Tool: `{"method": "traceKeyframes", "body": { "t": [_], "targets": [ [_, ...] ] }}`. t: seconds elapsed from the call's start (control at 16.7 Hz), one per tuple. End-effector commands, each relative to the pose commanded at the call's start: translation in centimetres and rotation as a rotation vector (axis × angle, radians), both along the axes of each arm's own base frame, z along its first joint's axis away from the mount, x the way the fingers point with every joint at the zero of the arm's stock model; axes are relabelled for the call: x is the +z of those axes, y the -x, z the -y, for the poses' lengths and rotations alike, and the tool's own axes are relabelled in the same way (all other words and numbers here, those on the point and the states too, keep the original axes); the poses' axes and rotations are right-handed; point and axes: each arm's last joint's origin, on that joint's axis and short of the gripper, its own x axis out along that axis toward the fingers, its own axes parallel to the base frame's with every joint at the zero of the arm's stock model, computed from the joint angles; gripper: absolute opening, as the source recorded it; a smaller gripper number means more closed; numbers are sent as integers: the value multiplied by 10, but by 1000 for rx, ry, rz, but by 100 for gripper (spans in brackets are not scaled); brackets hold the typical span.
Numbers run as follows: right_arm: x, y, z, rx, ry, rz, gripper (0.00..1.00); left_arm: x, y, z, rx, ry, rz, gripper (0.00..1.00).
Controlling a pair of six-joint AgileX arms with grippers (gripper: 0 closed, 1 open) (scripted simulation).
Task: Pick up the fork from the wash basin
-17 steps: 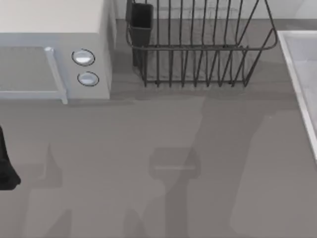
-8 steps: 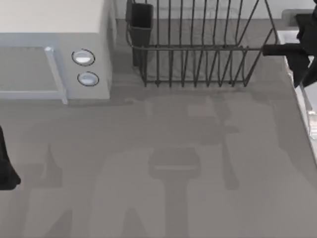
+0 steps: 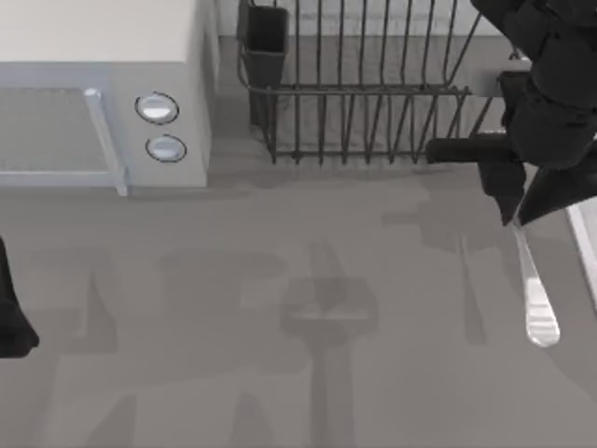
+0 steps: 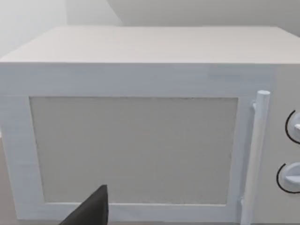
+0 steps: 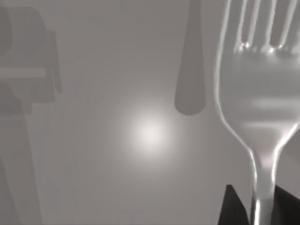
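One second has changed the scene a good deal. Then the top view held no right arm at all; half a second ago the right tool stood at the far right edge over the basin rim; now the right tool point(image 3: 516, 217) has swung in over the tabletop point(image 3: 280, 373), in front of the right end of the black rack point(image 3: 373, 93), and it carries the fork point(image 3: 534, 289).

The fork hangs from the tool's tips and slants down toward the near edge, its wide shiny end lowest. It is clear of the basin point(image 3: 588, 252), whose pale rim shows as a strip at the right edge, just beside the fork. A thin shadow on the tabletop to the fork's left, apart from it, suggests the fork is in the air and not resting on the surface.

In the right wrist view the fork point(image 5: 262, 93) runs up from between the two dark fingertips point(image 5: 233, 208), tines away from the camera, with its shadow on the grey surface beyond. The tool is closed narrowly on the fork's neck.

The left tool point(image 3: 11, 308) sits parked at the left edge of the tabletop, facing the white microwave point(image 4: 140, 140); I cannot tell how its fingers stand.

My judgement: the pick-up is in effect done, since the fork is out of the basin and held. What remains is to keep the hold steady, because a slim, smooth stem pinched at one point could swivel or slip.
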Motion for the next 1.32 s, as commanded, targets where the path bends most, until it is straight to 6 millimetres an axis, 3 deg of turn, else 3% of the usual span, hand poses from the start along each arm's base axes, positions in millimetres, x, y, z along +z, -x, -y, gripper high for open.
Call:
{"method": "traceKeyframes", "body": {
  "t": [0.18, 0.3, 0.78, 1.08, 1.32],
  "targets": [
    [-1, -2, 0, -4, -3, 0, 0, 0, 0, 0, 0, 0, 0, 100],
    [-12, -3, 0, -4, 0, -5, 0, 0, 0, 0, 0, 0, 0, 100],
    [-103, -1, 0, 0, -2, 4, 0, 0, 0, 0, 0, 0, 0, 100],
    [-110, 0, 0, 0, 0, 0, 0, 0, 0, 0, 0, 0, 0, 100],
    [-110, 0, 0, 0, 0, 0, 30, 0, 0, 0, 0, 0, 0, 100]
  ]
}}
